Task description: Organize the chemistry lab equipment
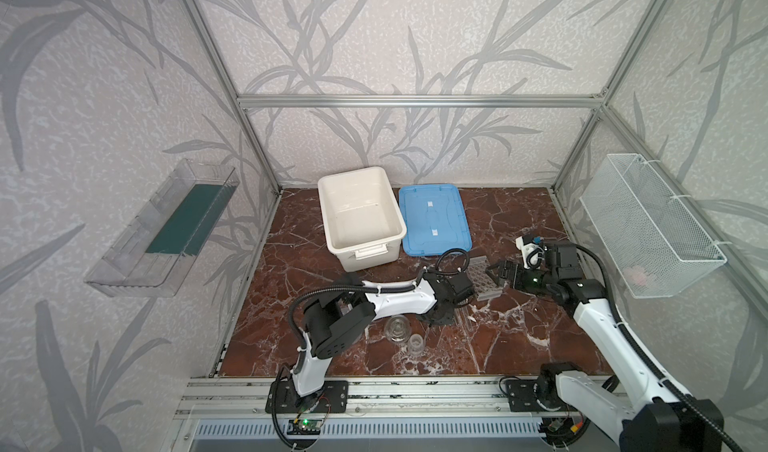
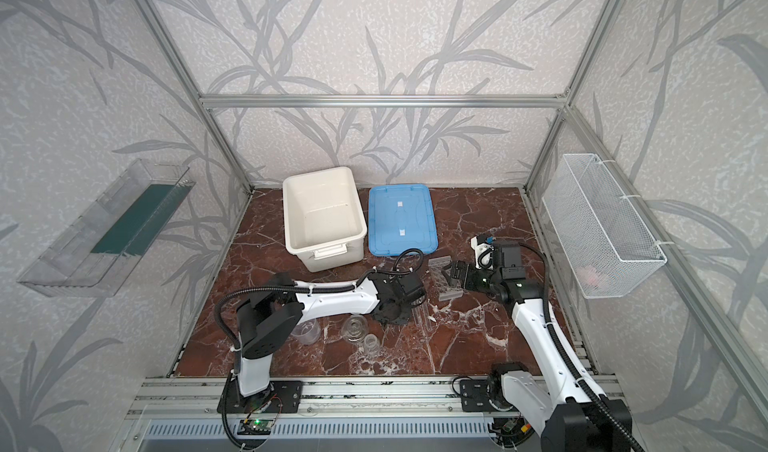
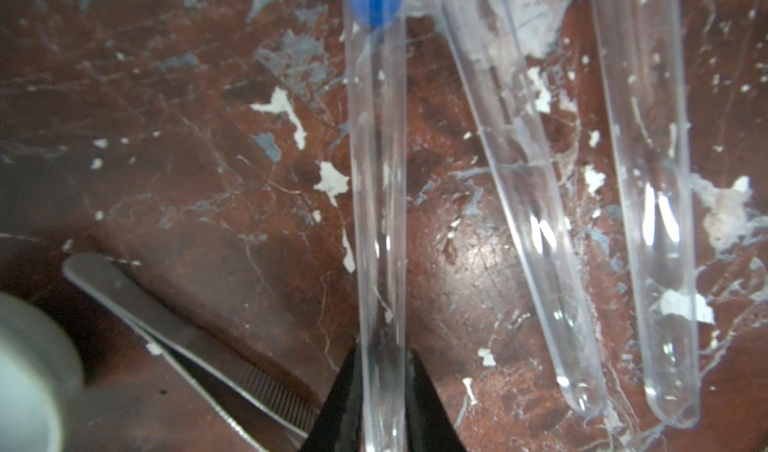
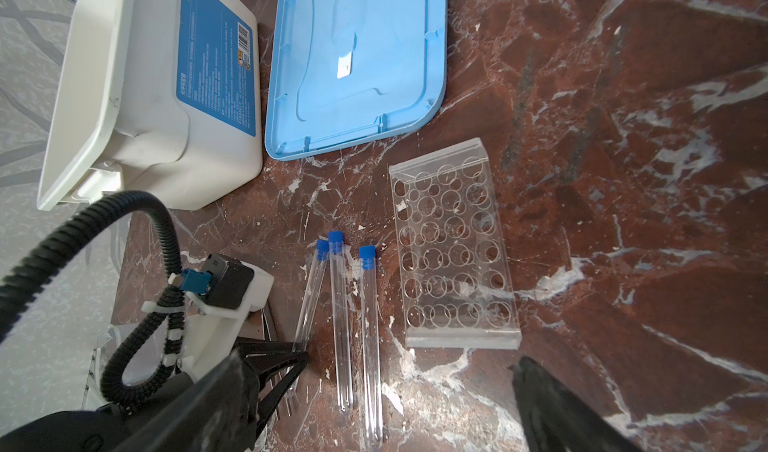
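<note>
Three clear blue-capped test tubes lie side by side on the marble table, next to the clear holed tube rack (image 4: 453,254). My left gripper (image 3: 382,358) points down at them, its black fingers pressed against both sides of the outer test tube (image 3: 380,179) near its round end. The other two tubes (image 3: 519,179) (image 3: 652,179) lie free. My right gripper (image 4: 380,387) hovers wide open by the rack (image 1: 484,281), holding nothing. A flask (image 1: 397,328) and a small beaker (image 1: 414,343) stand near the front, with another beaker (image 2: 305,331) beside them.
Metal tweezers (image 3: 187,337) and a blurred white round dish (image 3: 25,366) lie close to the left gripper. The open white box (image 1: 359,217) and its blue lid (image 1: 434,221) sit at the back. A wire basket (image 1: 648,225) hangs on the right wall and a clear shelf (image 1: 166,229) on the left.
</note>
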